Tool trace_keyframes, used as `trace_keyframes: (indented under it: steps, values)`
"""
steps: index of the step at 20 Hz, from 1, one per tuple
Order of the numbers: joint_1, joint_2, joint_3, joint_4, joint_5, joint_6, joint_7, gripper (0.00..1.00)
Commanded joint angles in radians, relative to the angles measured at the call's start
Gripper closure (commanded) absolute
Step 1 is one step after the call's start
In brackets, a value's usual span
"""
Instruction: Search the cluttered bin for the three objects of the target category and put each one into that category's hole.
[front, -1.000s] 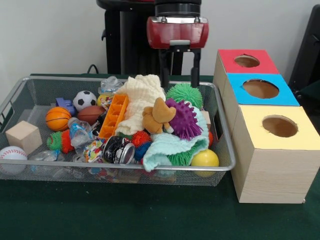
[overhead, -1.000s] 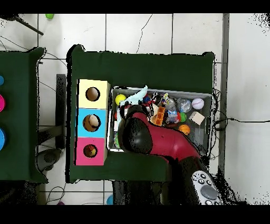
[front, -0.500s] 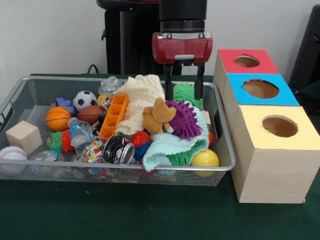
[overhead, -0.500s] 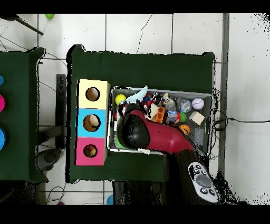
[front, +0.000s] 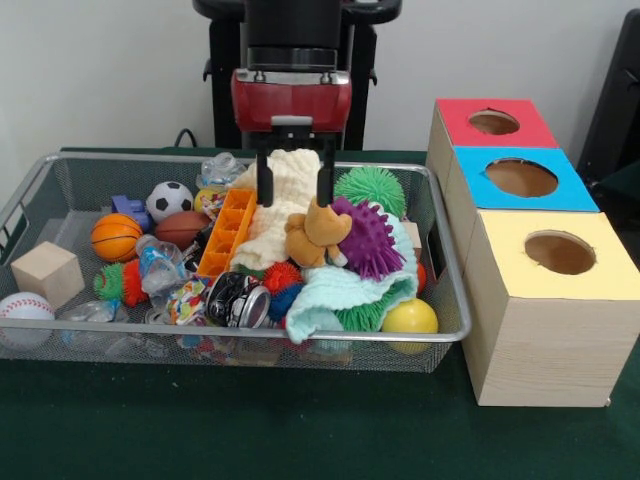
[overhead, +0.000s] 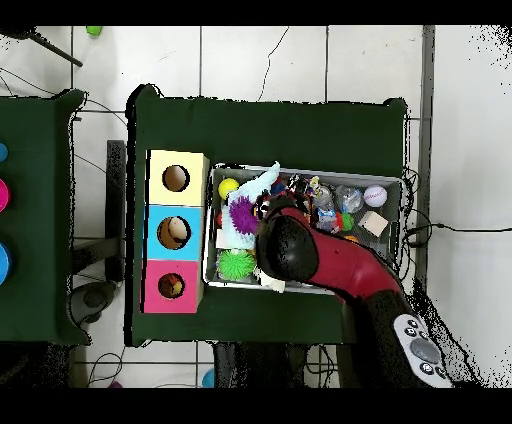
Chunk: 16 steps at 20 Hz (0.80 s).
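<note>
The silver wire-mesh bin (front: 250, 335) stands on the green table, full of toys; it also shows in the overhead view (overhead: 402, 215). My gripper (front: 293, 185) hangs open and empty over the cream cloth (front: 285, 170) at the bin's back, just above a brown plush toy (front: 318, 230). The fingers (front: 264, 182) straddle the cloth's top. The red-faced box's hole (front: 494, 122) is at the far right, behind the blue and yellow boxes; it also shows in the overhead view (overhead: 171, 286). In the overhead view the red arm (overhead: 300, 250) hides the gripper.
The bin holds a green spiky ball (front: 370, 188), a purple spiky ball (front: 370, 240), a yellow ball (front: 409, 317), an orange tray (front: 228, 230), a soccer ball (front: 169, 200), a basketball (front: 116, 236), a baseball (front: 25, 310) and a wooden cube (front: 46, 272). The blue box (front: 522, 178) and yellow box (front: 558, 252) stand right of the bin.
In the front view my gripper has moved left, from above the green spiky ball to over the cream cloth. It stays open and empty.
</note>
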Motion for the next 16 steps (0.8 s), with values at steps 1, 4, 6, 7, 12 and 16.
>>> trace_keyframes:
  steps: [1, 4, 6, 7, 12, 16]
  values:
    - [-0.023, 0.008, 0.076, -0.03, -0.028, 0.095, 0.092, 0.0]
    - [-0.002, 0.015, 0.049, -0.045, -0.024, 0.106, 0.098, 0.0]
    - [0.001, 0.023, 0.045, -0.034, -0.025, 0.092, 0.107, 0.0]
    - [0.002, 0.027, 0.043, -0.028, -0.025, 0.084, 0.112, 0.0]
    - [0.0, 0.022, 0.05, -0.008, -0.003, 0.093, 0.135, 0.0]
    - [-0.015, 0.027, 0.066, -0.003, 0.0, 0.094, 0.133, 0.0]
